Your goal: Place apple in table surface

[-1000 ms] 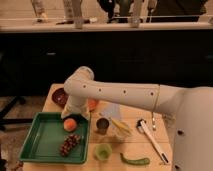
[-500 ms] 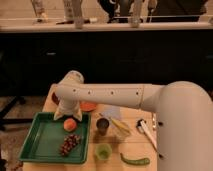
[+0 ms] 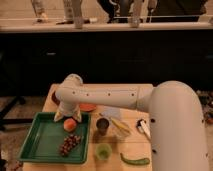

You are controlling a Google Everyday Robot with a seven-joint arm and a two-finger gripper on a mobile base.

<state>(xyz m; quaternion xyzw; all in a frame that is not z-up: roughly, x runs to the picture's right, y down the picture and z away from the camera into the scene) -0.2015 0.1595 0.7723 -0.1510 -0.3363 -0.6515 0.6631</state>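
The apple (image 3: 69,124) is a small orange-red fruit lying in the green tray (image 3: 42,141), near its far right corner. My white arm reaches across the light wooden table surface (image 3: 130,145) from the right and bends down at the tray's far edge. The gripper (image 3: 64,116) hangs just above and left of the apple, close to it. Whether it touches the apple does not show. A dark grape bunch (image 3: 70,144) lies in the tray just in front of the apple.
An orange bowl (image 3: 88,107) sits behind the tray, partly under the arm. A small metal cup (image 3: 102,124), a banana (image 3: 120,127), a green cup (image 3: 103,150), a green pepper (image 3: 134,160) and a white-and-black tool (image 3: 144,128) lie on the table right of the tray.
The arm has swung left and lowered, bringing the gripper lower over the tray's far edge beside the apple. The apple has not moved.
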